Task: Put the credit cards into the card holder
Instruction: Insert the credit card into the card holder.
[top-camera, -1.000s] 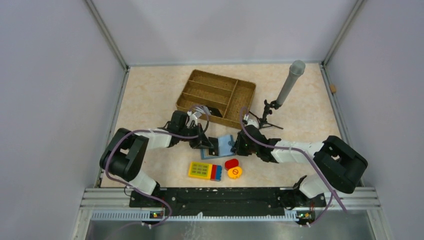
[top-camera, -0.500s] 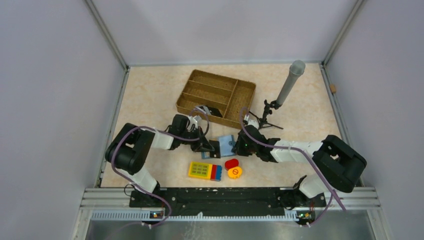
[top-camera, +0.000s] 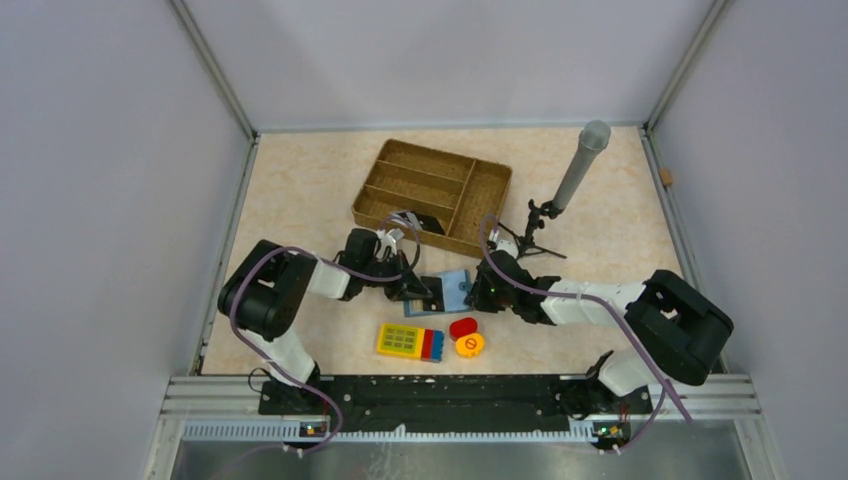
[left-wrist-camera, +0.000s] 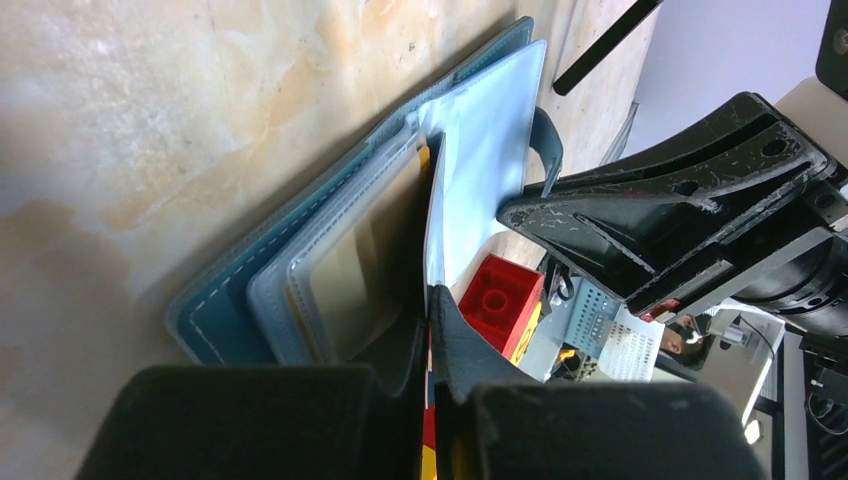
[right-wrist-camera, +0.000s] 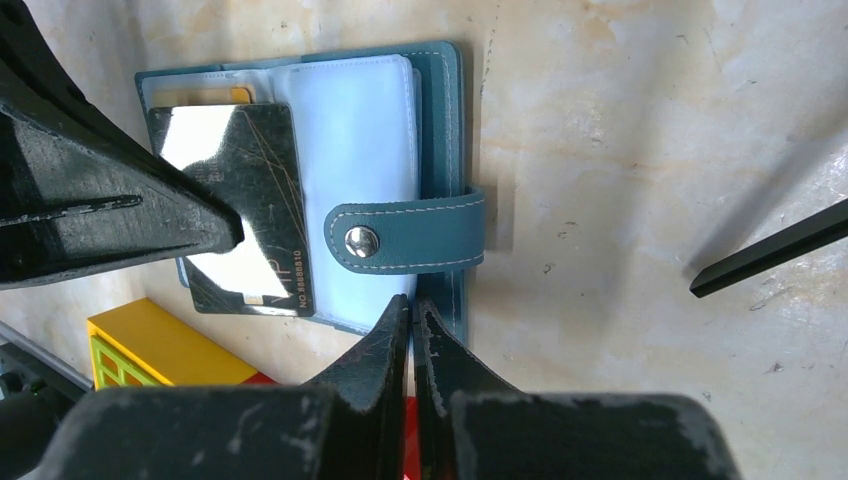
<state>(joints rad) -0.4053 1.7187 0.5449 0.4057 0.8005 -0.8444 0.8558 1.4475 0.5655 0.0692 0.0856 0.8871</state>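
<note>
Top view, card holder: we've got the card holder (top-camera: 455, 283) lying open on the tabletop (top-camera: 300, 200), just in front of the wicker tray (top-camera: 430, 190), with one gripper at each side.
Top view, grippers: the left gripper (top-camera: 425, 292) is at the holder's left edge and the right gripper (top-camera: 478, 292) at its right edge. The finger gaps are way too small to read from up here.
Top view, neighbours: the yellow keypad block (top-camera: 410, 342) and a red piece (top-camera: 462, 327) sit just on the arm-base side of the holder. Only this view gives us that layout.
Left wrist, left gripper: its fingers are squeezed to a thin slit, with a strip of yellow and red showing through.
Left wrist, holder: one pale page is lifted off the rest, which the top view hides. The right gripper's black finger sits at the far side.
Right wrist, cards: a black card (right-wrist-camera: 250, 210) marked VIP lies over the holder's left half with the left gripper's fingertip on its edge, so we read that gripper as clamped on it. A tan-yellow card (right-wrist-camera: 215, 97) peeks out of a pocket behind it.
Right wrist, tab: the snap tab (right-wrist-camera: 405, 235) lies across the right half.
Right wrist, right gripper: the fingers are nearly touching, tips on the holder's near edge below the tab. We can't tell if they're pinching it or just pressing on it.
</note>
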